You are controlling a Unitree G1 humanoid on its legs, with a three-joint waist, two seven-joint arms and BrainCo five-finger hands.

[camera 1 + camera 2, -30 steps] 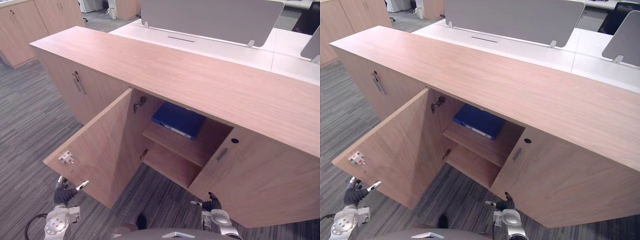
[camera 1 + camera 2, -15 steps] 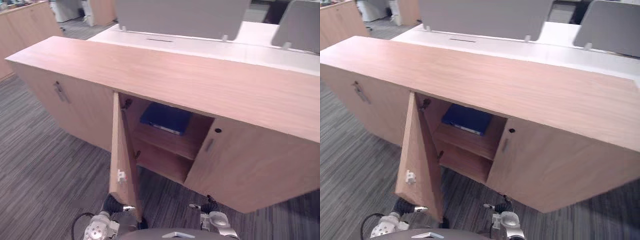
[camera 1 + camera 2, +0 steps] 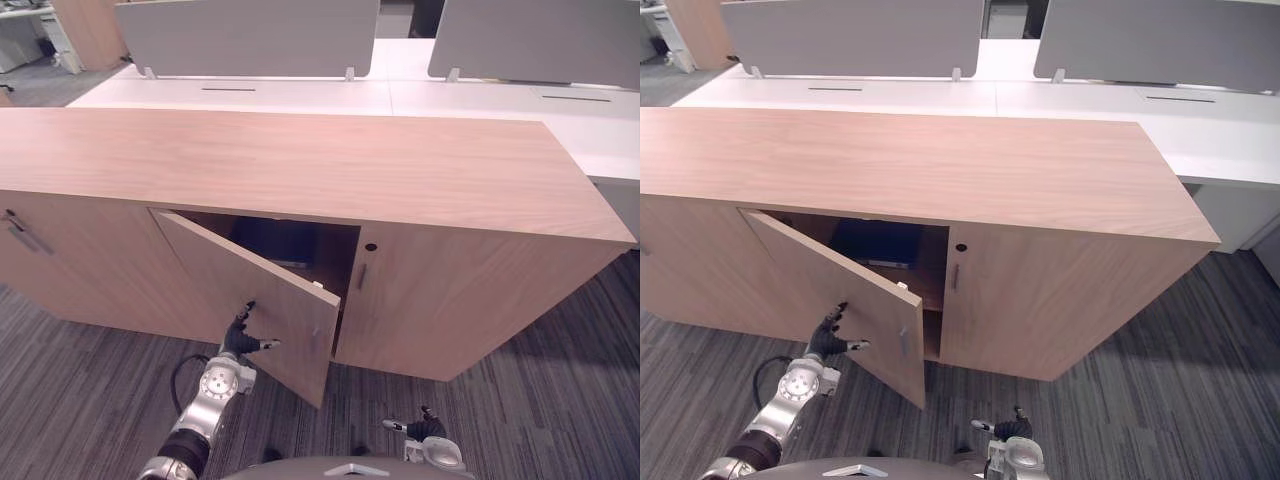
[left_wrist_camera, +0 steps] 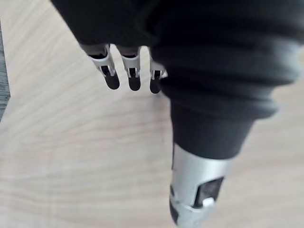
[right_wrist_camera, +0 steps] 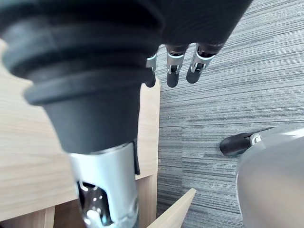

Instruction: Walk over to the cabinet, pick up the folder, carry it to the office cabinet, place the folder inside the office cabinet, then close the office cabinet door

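The wooden office cabinet point(image 3: 300, 170) stands in front of me with its left door point(image 3: 255, 305) swung partway shut. Through the narrow gap the blue folder point(image 3: 877, 243) lies flat on the upper shelf inside. My left hand point(image 3: 240, 338) rests against the door's outer face, open; in the left wrist view its straight fingers point(image 4: 130, 78) lie along the wood of the door point(image 4: 71, 156). My right hand point(image 3: 425, 430) hangs low in front of the cabinet's closed right door point(image 3: 450, 300), open and holding nothing, with its fingers point(image 5: 173, 71) over the carpet.
White desks point(image 3: 470, 95) with grey divider screens point(image 3: 245, 35) stand behind the cabinet. Another closed door with a metal handle point(image 3: 18, 232) is at the far left. Grey striped carpet point(image 3: 560, 400) runs in front and to the right.
The door has swung from wide open to nearly shut, with my left hand following against its face. The camera has shifted right along the cabinet. The folder stays on the shelf.
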